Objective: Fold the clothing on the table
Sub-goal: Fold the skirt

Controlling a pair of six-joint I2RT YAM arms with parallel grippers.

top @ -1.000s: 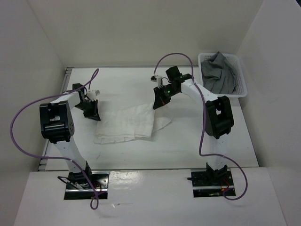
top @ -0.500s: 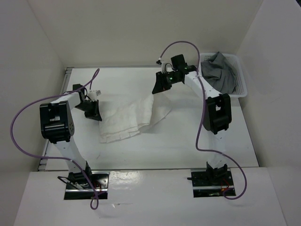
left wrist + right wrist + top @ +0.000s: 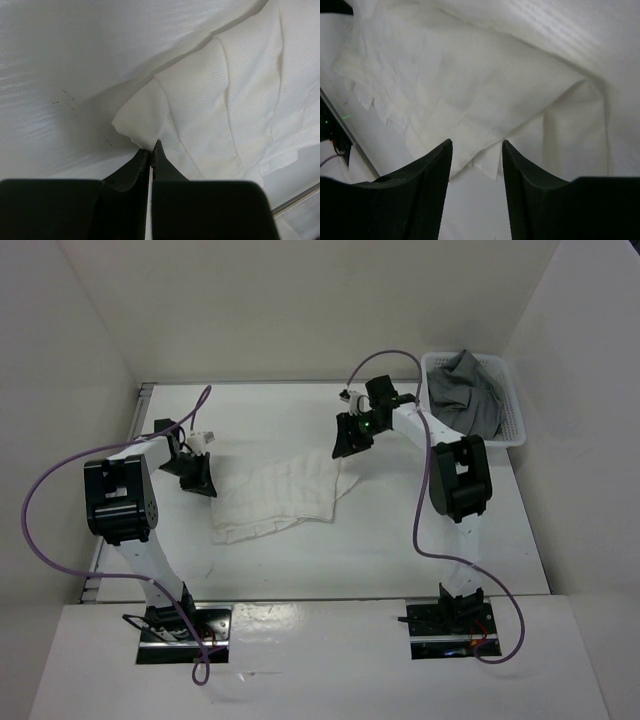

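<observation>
Lying on the large flat white tabletop (image 3: 400,540), the white thin-fabric pleated skirt (image 3: 285,495) looked loosely doubled yet rumpled, with neat folds left to make. The left gripper (image 3: 151,152) pinched one corner shut; the right gripper (image 3: 476,150) hung over the opposite edge, jaws apart and empty.

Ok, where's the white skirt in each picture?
Top view: the skirt lies middle-left on the table.
Left wrist: skirt fills the right half, its corner pinched by the shut left gripper.
Right wrist: skirt is spread beyond the open right gripper.
Shared landmark: the white table.
</observation>
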